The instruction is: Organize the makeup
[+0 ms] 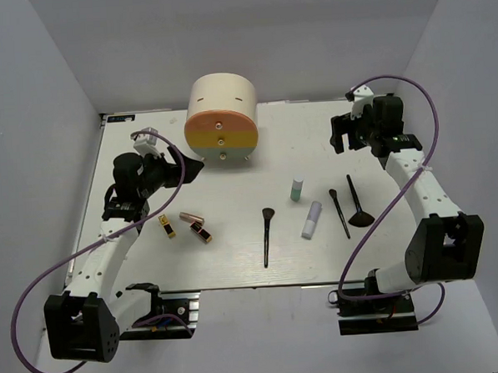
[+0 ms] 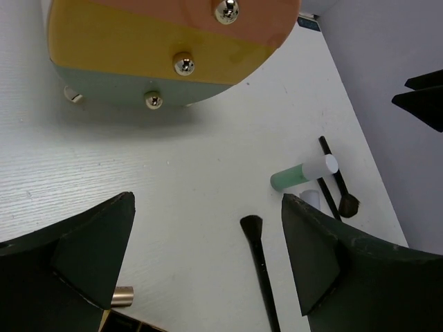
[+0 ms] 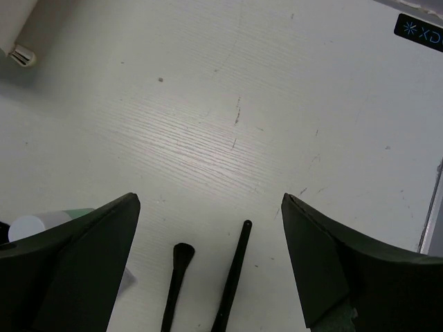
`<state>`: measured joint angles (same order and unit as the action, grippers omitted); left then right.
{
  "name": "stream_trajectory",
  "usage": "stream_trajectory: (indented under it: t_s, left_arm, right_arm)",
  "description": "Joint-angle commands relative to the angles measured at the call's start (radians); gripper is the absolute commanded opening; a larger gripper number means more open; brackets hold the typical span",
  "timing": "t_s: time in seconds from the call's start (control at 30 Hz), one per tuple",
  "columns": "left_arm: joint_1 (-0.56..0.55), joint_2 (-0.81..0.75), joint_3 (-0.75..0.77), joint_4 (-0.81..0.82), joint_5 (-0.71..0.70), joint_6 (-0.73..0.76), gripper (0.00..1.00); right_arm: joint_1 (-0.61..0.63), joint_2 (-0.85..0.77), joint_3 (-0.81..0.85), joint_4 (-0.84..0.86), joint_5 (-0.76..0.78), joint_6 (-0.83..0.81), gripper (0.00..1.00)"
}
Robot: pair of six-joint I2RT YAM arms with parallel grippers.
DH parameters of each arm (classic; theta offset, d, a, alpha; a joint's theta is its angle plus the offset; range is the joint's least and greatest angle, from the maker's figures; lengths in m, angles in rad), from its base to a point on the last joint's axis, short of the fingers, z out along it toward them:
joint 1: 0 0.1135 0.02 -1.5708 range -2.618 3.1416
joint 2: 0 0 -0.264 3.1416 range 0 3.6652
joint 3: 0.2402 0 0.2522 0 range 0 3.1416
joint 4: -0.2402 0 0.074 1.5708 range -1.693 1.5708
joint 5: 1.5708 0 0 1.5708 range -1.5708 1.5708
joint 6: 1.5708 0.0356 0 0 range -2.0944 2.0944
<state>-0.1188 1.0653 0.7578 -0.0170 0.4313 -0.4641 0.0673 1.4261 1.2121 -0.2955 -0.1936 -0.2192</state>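
Makeup (image 1: 267, 236) lies in a loose row across the surface (image 1: 237, 271), closer to the near edge than the far edge. Both my claws hang above it, wide open and holding nothing.

My right claw (image 1: 344, 133) is up by the far right corner. The fan brush (image 1: 355, 199) and the thin brush (image 1: 340, 213) lie from it toward the near edge, side by side but not touching. Their long handles run from the far edge to the near edge. In my right wrist view they sit between my two fingers. So I think I can drop down onto one with my fingers across its handle.

The white-capped green bottle (image 1: 297, 189) and white tube (image 1: 312, 219) are just left of them. My left claw (image 1: 185, 171) is nearer the lipsticks (image 1: 191, 216), over toward the left edge.
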Motion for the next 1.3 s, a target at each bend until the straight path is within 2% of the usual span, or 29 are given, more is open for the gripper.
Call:
stream_trajectory:
  t_s: [0.0, 0.2, 0.37, 0.47, 0.53, 0.6, 0.63, 0.7, 0.73, 0.77, 0.83, 0.9, 0.97, 1.07, 1.27]
  left_arm:
    - [-0.007, -0.025, -0.011, 0.048, 0.034, -0.013, 0.96]
    - [-0.042, 0.030, 0.018, 0.058, 0.035, -0.028, 0.96]
    - [-0.094, 0.096, 0.060, 0.068, 0.007, -0.036, 0.98]
    - [-0.137, 0.157, 0.097, 0.065, -0.026, -0.044, 0.95]
    - [-0.173, 0.195, 0.112, 0.068, -0.067, -0.053, 0.90]
    - [-0.200, 0.226, 0.133, 0.048, -0.095, -0.057, 0.86]
    - [-0.209, 0.257, 0.161, 0.040, -0.115, -0.056, 0.80]
    - [-0.219, 0.283, 0.187, 0.023, -0.166, -0.053, 0.72]
    - [-0.232, 0.294, 0.202, 0.023, -0.187, -0.053, 0.71]
    - [-0.245, 0.315, 0.231, -0.006, -0.224, -0.051, 0.67]
    - [-0.254, 0.331, 0.256, -0.008, -0.255, -0.050, 0.61]
    - [-0.254, 0.361, 0.296, -0.014, -0.296, -0.051, 0.59]
    - [-0.263, 0.401, 0.349, -0.035, -0.345, -0.059, 0.68]
    - [-0.263, 0.450, 0.412, -0.054, -0.403, -0.080, 0.73]
    - [-0.263, 0.556, 0.537, -0.122, -0.459, -0.090, 0.72]
  right_arm:
    - [0.000, -0.012, -0.009, 0.002, -0.007, -0.006, 0.89]
    - [-0.001, -0.047, -0.029, -0.033, -0.159, -0.169, 0.89]
    - [0.005, -0.067, -0.043, -0.068, -0.208, -0.262, 0.89]
    - [0.006, -0.056, -0.016, -0.102, -0.221, -0.299, 0.89]
    - [0.006, -0.055, -0.006, -0.132, -0.273, -0.367, 0.89]
    - [0.005, -0.058, -0.020, -0.133, -0.292, -0.338, 0.89]
    - [0.005, -0.058, -0.031, -0.134, -0.314, -0.338, 0.75]
    - [0.005, -0.059, -0.042, -0.127, -0.336, -0.301, 0.31]
    - [0.006, -0.061, -0.054, -0.107, -0.342, -0.278, 0.14]
    - [0.003, -0.059, -0.056, -0.085, -0.348, -0.264, 0.15]
    - [0.005, -0.049, -0.052, -0.068, -0.354, -0.215, 0.41]
    - [0.005, -0.036, -0.049, -0.048, -0.363, -0.180, 0.51]
    - [0.005, -0.027, -0.049, -0.030, -0.365, -0.160, 0.54]
    - [0.006, -0.020, -0.048, -0.004, -0.359, -0.135, 0.54]
    - [0.003, -0.013, -0.065, 0.033, -0.340, -0.108, 0.53]
